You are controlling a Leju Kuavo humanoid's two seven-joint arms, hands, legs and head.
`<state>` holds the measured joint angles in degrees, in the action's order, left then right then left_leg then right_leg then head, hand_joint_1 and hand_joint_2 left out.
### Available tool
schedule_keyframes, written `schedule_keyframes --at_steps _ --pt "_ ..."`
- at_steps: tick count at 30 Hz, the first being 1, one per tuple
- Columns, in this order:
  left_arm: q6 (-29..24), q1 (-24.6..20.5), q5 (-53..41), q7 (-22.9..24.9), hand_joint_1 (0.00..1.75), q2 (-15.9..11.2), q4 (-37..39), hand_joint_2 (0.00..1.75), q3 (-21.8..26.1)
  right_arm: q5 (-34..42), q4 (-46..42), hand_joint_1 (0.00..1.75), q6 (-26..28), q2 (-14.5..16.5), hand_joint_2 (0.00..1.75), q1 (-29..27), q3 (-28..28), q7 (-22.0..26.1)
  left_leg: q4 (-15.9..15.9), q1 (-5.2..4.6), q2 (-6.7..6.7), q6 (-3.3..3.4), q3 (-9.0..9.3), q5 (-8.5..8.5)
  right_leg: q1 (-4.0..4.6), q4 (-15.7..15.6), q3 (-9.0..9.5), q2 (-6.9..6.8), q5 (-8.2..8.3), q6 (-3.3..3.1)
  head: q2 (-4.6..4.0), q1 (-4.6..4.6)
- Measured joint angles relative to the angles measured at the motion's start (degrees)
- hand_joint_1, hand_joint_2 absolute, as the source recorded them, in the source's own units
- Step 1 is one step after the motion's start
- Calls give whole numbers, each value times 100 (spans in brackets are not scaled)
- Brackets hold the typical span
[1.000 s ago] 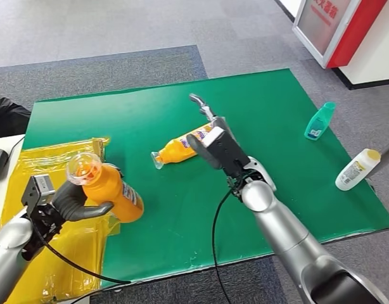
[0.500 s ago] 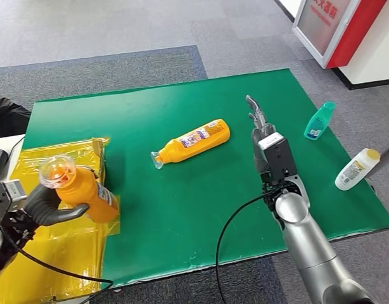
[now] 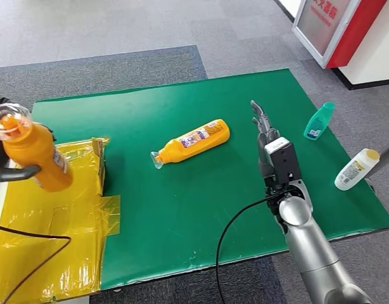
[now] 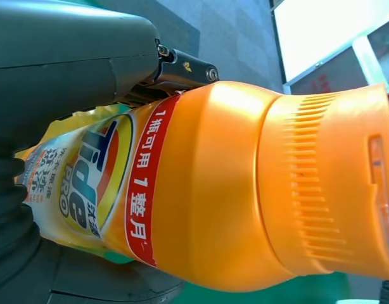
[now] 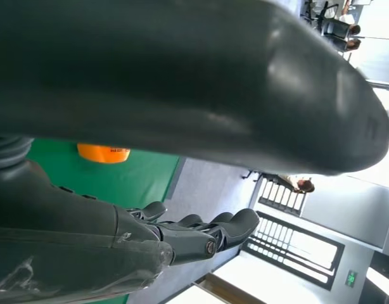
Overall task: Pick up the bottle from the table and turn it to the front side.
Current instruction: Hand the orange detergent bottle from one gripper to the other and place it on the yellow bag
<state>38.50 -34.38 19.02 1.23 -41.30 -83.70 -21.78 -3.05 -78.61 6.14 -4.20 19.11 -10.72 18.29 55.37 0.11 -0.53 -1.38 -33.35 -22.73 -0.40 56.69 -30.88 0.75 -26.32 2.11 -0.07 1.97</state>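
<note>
Gripping an orange Tide detergent bottle (image 3: pixel 32 152) at the far left of the head view, left hand (image 3: pixel 6 166) dark against the frame edge, thumb curled under the body. Held off the table, above the yellow plastic sheet (image 3: pixel 49 240), tilted with the clear cap (image 3: pixel 8 119) up and toward the camera. Close up from the left wrist, label (image 4: pixel 87 190) facing out with red band and logo, ribbed orange neck (image 4: pixel 302 190) beyond it, fingers (image 4: pixel 68 44) wrapped over the labelled end.

Lying on its side mid-table on the green mat (image 3: pixel 192 209), second orange bottle (image 3: pixel 192 141), cap toward the left, well apart from both hands.

Hovering over the right part of the mat, right hand (image 3: pixel 267 136), fingers stretched out straight and apart, holding nothing; same seen from the right wrist, dark fingers (image 5: pixel 207 231) extended with nothing between them.

Resting near the mat's right edge, small teal bottle (image 3: pixel 320 120); beside it, white bottle with yellow cap (image 3: pixel 357 169).
</note>
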Motion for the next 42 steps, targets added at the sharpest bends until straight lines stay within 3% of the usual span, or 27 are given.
schedule_keyframes --at_steps 9,17,21,29,42 --pt "146 -1201 388 456 175 -968 123 175 -1016 159 123 0 -6 3 0 21 -17 3 0 0 1 0 -3 0 0 0 -2 0 0 0 0 -1" --pt "152 -1600 626 792 175 -1536 124 175 -1822 253 218 0 -4 29 0 56 -45 -42 -1 -1 1 0 -4 0 0 0 -1 0 0 0 0 0" --pt "17 -1453 522 899 175 -1783 129 175 -2253 289 262 0 4 64 0 79 -82 -91 -2 -1 1 -1 -4 -1 0 0 -1 1 -1 0 0 0" --pt "-261 -712 95 885 175 -2179 177 175 -2850 296 338 0 5 144 0 109 -187 -172 -2 -1 2 -2 -8 -1 4 0 -4 0 -3 -1 0 0" --pt "-345 154 -491 777 175 -2249 377 175 -2965 296 415 0 18 252 0 164 -325 -234 -2 -1 2 -2 -8 -1 3 0 -4 0 -2 -1 0 -1"
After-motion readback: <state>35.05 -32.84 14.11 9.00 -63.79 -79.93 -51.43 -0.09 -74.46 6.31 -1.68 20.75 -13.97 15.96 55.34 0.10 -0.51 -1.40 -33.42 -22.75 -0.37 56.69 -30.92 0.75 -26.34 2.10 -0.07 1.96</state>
